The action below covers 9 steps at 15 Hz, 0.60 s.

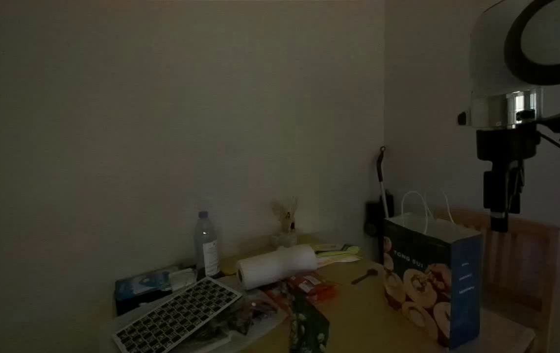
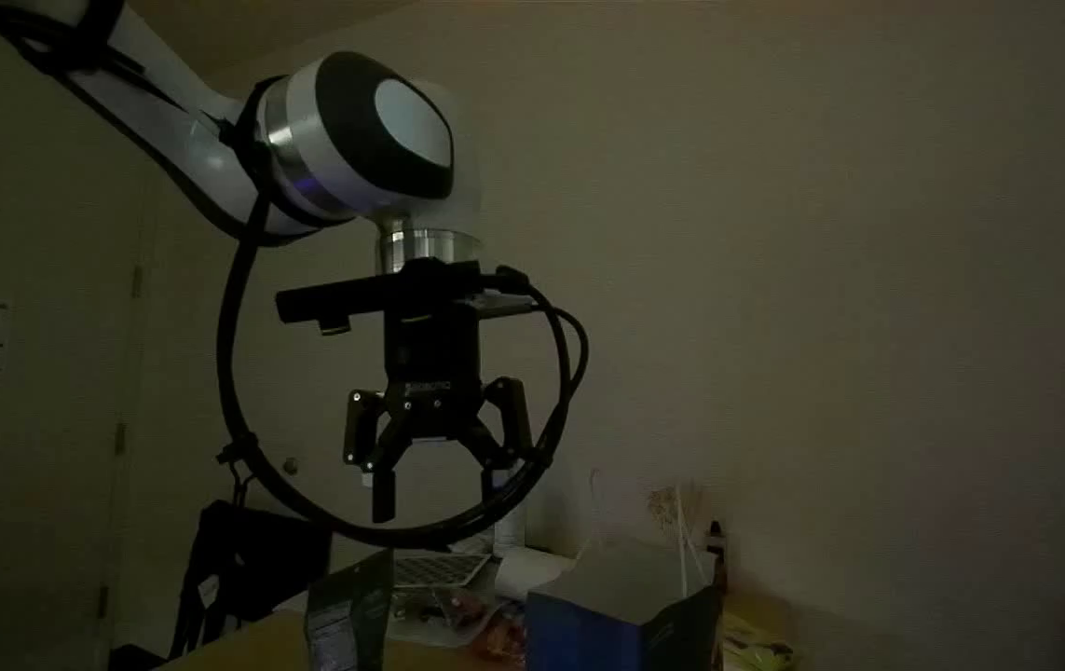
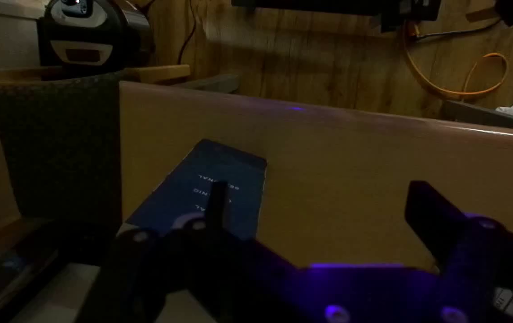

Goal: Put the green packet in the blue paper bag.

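Note:
The green packet (image 1: 310, 326) is dark green and stands on the table near the bottom of an exterior view. It also shows, upright with a pale label, in an exterior view (image 2: 350, 610). The blue paper bag (image 1: 419, 279) stands upright at the table's right with its white loop handles up. It also shows in an exterior view (image 2: 583, 634) and in the wrist view (image 3: 238, 168). My gripper (image 2: 439, 496) is open and empty, above the height of the packet. In the wrist view (image 3: 318, 193) its fingers are wide apart, the left one overlapping the bag's side. A printed white patch there is mostly hidden; I cannot tell what it is.
A reddish packet (image 1: 309, 284), a white roll (image 1: 277, 264), a black-and-white grid tray (image 1: 179, 314), a bottle (image 1: 206, 245), a dark spoon (image 1: 364, 276) and yellow-green packets (image 1: 341, 252) lie or stand on the table. A wooden chair (image 1: 547, 260) stands behind the bag. The room is dim.

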Each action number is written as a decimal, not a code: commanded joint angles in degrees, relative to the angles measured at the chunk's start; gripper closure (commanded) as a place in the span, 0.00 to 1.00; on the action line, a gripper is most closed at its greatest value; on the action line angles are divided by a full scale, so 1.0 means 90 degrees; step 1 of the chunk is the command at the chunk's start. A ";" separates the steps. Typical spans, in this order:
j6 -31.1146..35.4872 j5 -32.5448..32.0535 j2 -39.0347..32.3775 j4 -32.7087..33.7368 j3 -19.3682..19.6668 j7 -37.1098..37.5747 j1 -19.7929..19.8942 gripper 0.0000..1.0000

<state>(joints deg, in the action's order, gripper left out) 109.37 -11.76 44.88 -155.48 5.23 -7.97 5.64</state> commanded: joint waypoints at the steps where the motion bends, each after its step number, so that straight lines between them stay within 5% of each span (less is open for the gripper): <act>1: -0.0018 -0.0016 0.0000 0.0012 0.0024 0.0018 -0.0032 0.00; 9: 0.0122 0.0023 -0.0068 -0.0054 -0.0095 0.0176 -0.0092 0.00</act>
<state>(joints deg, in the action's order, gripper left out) 109.37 -11.76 44.88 -155.48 5.24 -7.97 5.63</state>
